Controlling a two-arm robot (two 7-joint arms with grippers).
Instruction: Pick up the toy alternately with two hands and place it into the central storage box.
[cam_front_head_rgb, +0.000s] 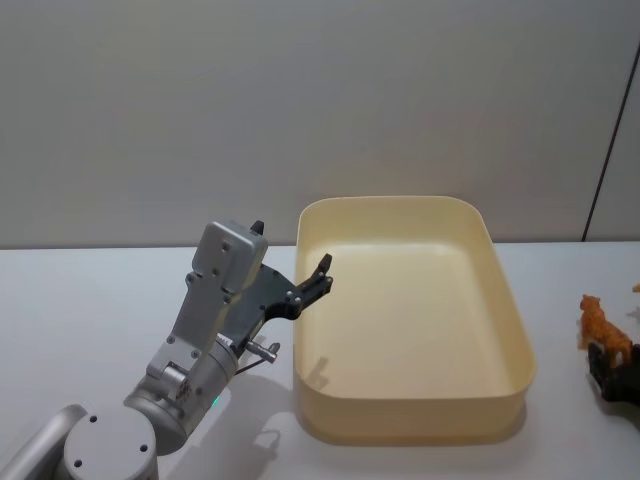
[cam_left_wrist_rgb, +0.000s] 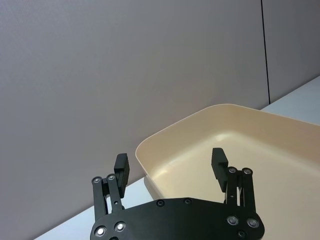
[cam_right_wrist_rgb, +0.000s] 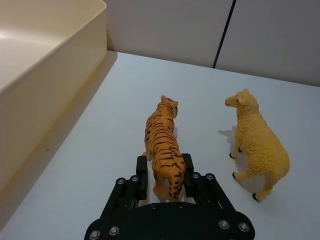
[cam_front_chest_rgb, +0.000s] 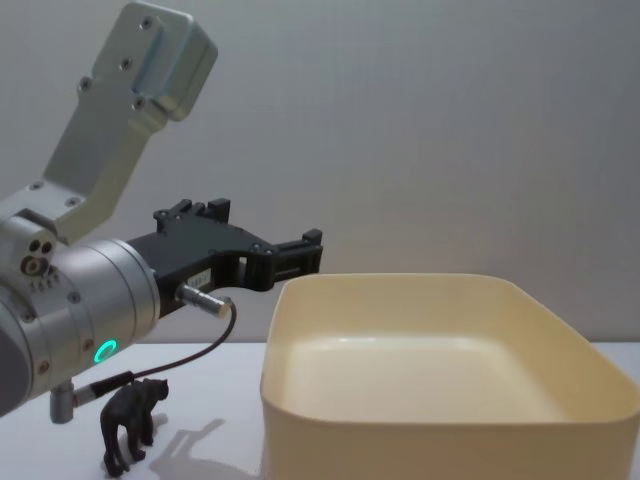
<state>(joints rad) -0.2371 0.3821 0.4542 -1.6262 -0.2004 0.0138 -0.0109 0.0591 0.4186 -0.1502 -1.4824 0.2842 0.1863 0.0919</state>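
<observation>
The toy at hand is an orange striped tiger (cam_right_wrist_rgb: 162, 137) standing on the white table to the right of the central storage box (cam_right_wrist_rgb: 50, 85). My right gripper (cam_right_wrist_rgb: 165, 172) is closing on the tiger's hindquarters, one finger on each flank. The head view shows the tiger (cam_front_head_rgb: 600, 325) and the right gripper (cam_front_head_rgb: 615, 375) at the far right edge. The cream-yellow box (cam_front_head_rgb: 390, 203) holds nothing. My left gripper (cam_left_wrist_rgb: 170, 165) hangs open at the box's far left corner (cam_left_wrist_rgb: 200, 145), above the rim, with nothing between its fingers.
A yellow toy sheep (cam_right_wrist_rgb: 257, 142) stands close beside the tiger, on the side away from the box. A black toy animal (cam_front_chest_rgb: 130, 420) stands on the table under my left arm, left of the box (cam_front_chest_rgb: 420, 445). A grey wall runs behind the table.
</observation>
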